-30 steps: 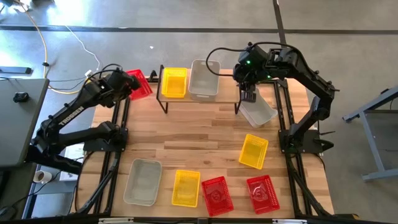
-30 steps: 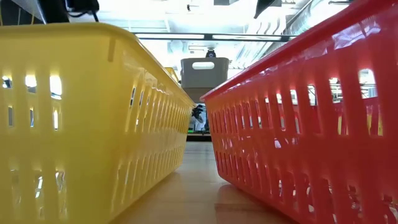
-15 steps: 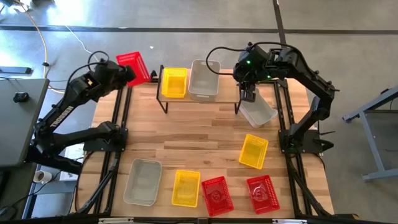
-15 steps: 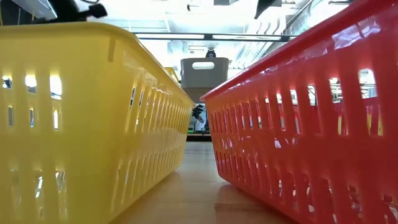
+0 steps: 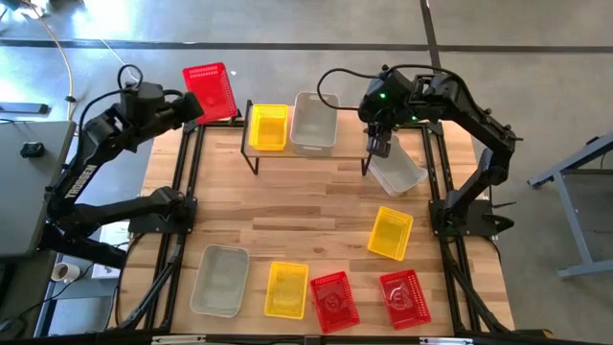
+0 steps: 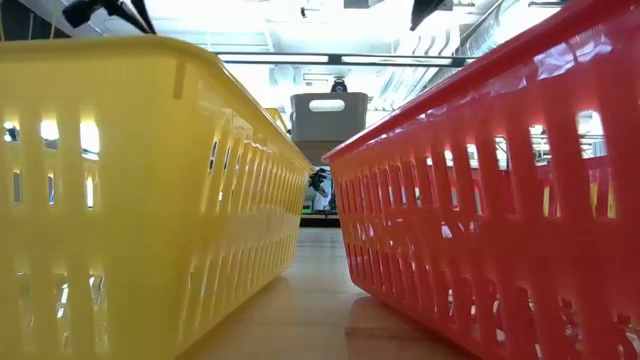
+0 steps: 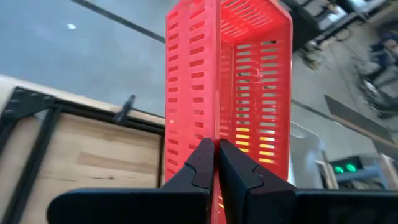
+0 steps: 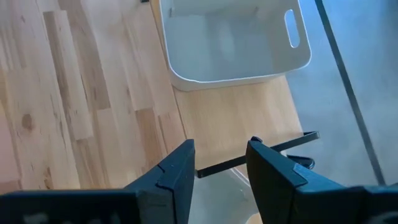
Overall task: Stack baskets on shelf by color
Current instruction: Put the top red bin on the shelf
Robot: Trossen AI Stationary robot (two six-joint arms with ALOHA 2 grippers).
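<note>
My left gripper (image 5: 194, 107) is shut on a red mesh basket (image 5: 211, 89), raised above the table's far left corner, left of the shelf (image 5: 350, 161). A yellow basket (image 5: 268, 126) and a grey-white basket (image 5: 314, 122) rest side by side on the shelf's plank top. My right gripper (image 5: 380, 146) hangs open over the shelf's right end, touching nothing; in its wrist view the fingers (image 8: 221, 146) point down past the grey-white basket (image 8: 233, 40). Another grey-white basket (image 5: 397, 172) lies on the table just beyond the shelf's right legs. My left gripper (image 7: 217, 163) pinches the red basket by the top rim of one wall (image 7: 217, 134), one finger inside and one outside. The basket is lifted clear of the table and shelf, held tilted, and extends away from the fingers.
Along the near edge lie a grey-white basket (image 5: 220, 280), a yellow one (image 5: 286, 289) and two red ones (image 5: 334, 301) (image 5: 405, 299); a yellow basket (image 5: 391, 233) sits mid-right. In the low view a yellow wall (image 6: 150, 190) and a red wall (image 6: 500, 200) fill the foreground.
My left gripper has risen and swung toward the table's far edge, carrying the red basket up from beside the shelf's left end until it hangs clear above the far left corner, tilted at a new angle. My right gripper has kept still and open.
</note>
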